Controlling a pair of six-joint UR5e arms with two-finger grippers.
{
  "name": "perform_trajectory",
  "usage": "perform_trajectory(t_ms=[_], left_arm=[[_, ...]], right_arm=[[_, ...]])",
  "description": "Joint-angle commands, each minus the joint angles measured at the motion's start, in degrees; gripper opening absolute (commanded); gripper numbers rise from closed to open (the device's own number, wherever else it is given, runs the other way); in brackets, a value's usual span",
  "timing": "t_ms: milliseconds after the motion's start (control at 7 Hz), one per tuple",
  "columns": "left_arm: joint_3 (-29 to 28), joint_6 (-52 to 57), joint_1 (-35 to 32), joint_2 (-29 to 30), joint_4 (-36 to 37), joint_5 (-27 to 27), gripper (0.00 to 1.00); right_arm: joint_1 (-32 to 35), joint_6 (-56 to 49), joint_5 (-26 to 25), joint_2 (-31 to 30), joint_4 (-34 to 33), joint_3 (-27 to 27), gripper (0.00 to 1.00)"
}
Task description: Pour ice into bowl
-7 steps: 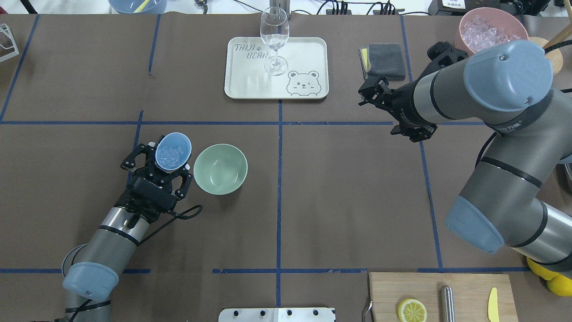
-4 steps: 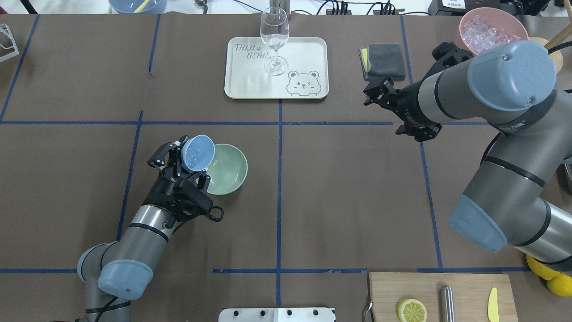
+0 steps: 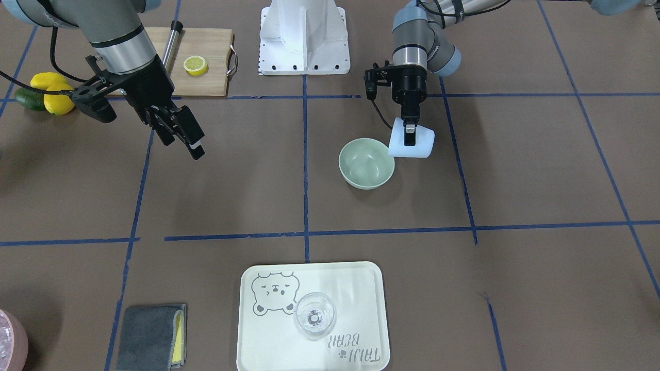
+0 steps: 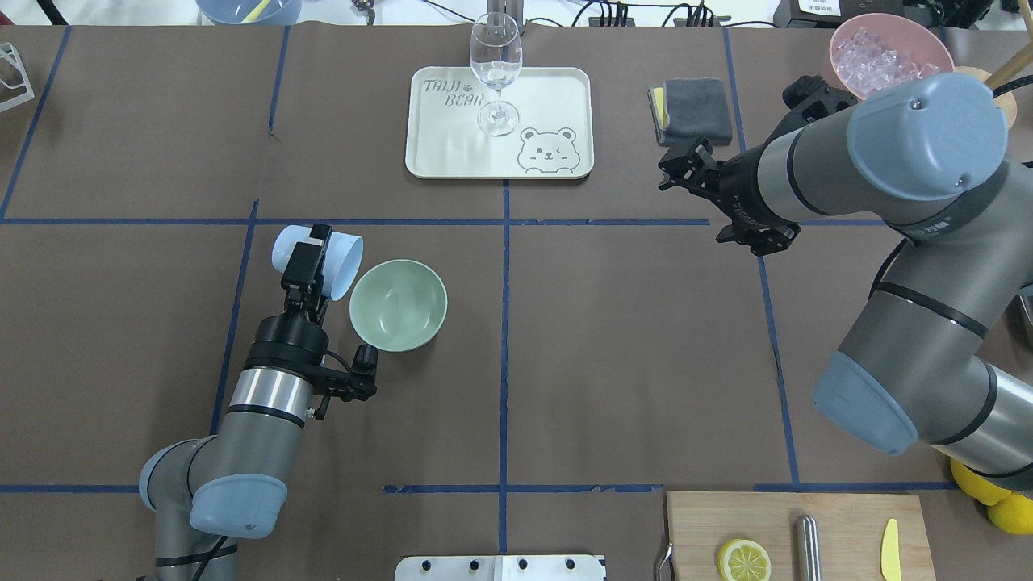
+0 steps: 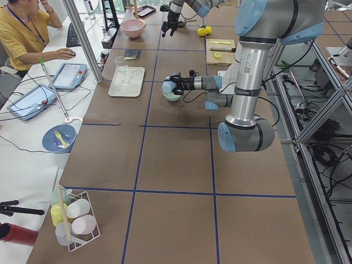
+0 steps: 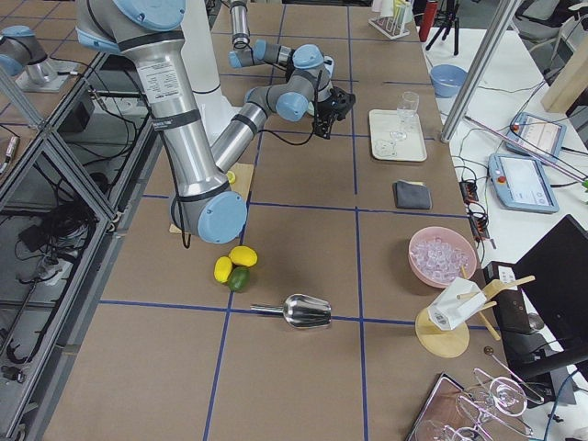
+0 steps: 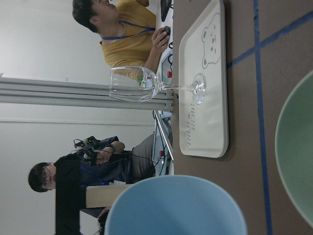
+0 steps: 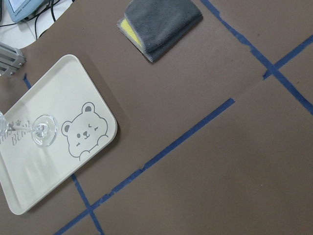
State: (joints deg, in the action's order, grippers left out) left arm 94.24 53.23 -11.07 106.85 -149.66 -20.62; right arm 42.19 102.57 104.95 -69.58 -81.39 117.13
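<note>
Hanging sideways beside bowl, blue cup, tray beyond

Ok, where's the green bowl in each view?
Front-facing: bowl just right of centre.
Overhead: bowl left of centre, beside the cup.
Exterior left: bowl upper middle.
Exterior right: cannot make it out.
Left wrist: bowl at right edge.
Right wrist: not in it.
Shared landmark: bear tray.

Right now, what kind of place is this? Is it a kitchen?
Probably a robot lab, not a kitchen: a left arm and right arm work at a table gridded with blue tape, and a person sits beside it with tablets.
</note>
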Motion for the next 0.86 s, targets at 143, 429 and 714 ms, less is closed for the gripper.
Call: perform_trajectory(t_ms=[143, 429, 714], left_arm=[[-2.22, 14.57, 2.01, 0.02, 1.92, 6.64, 0.0], [-2.57, 23.64, 4.12, 0.28, 1.49, 13.92, 0.0], [-3.44, 23.77, 4.65, 0.29, 1.13, 13.94, 0.0]], right_arm=[[0.44, 0.09, -0.18, -2.04, 0.17, 0.12, 1.0], [0.44, 0.35, -0.27, -2.22, 0.18, 0.12, 1.0], [0.44, 0.61, -0.27, -2.48, 0.09, 0.12, 1.0]])
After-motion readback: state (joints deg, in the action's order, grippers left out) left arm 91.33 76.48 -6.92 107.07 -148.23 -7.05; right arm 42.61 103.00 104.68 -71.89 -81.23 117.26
